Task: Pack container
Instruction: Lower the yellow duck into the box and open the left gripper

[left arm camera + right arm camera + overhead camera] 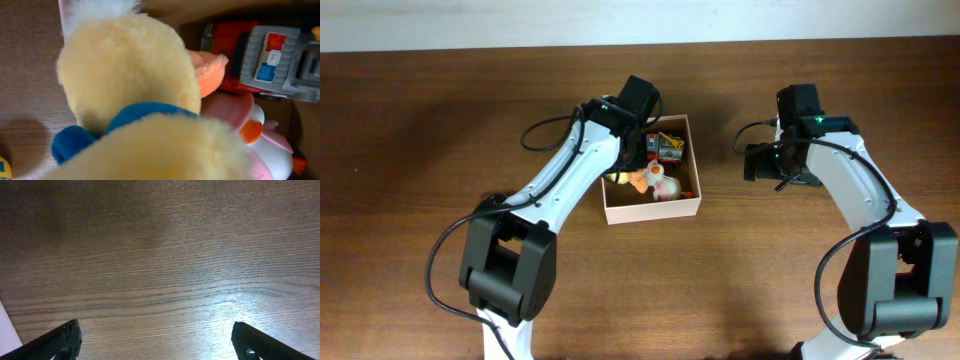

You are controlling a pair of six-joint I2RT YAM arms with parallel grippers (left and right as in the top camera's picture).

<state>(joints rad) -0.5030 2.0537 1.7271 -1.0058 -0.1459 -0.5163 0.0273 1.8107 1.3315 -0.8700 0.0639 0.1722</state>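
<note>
The container (655, 212) is a square white-walled cardboard box with a tan inside, at the table's middle. My left gripper (632, 160) hangs over its left part, shut on a yellow plush duck (638, 180) with an orange beak and blue collar. The duck fills the left wrist view (125, 75) and hides the fingers. In the box lie a red and grey toy vehicle (667, 148) (270, 60) and a white and pink toy (667, 188) (272, 152). My right gripper (760, 162) (155, 335) is open and empty over bare table right of the box.
The table is dark brown wood (165, 255). A white corner of the box wall (7, 330) shows at the lower left edge of the right wrist view. Black cables loop from both arms.
</note>
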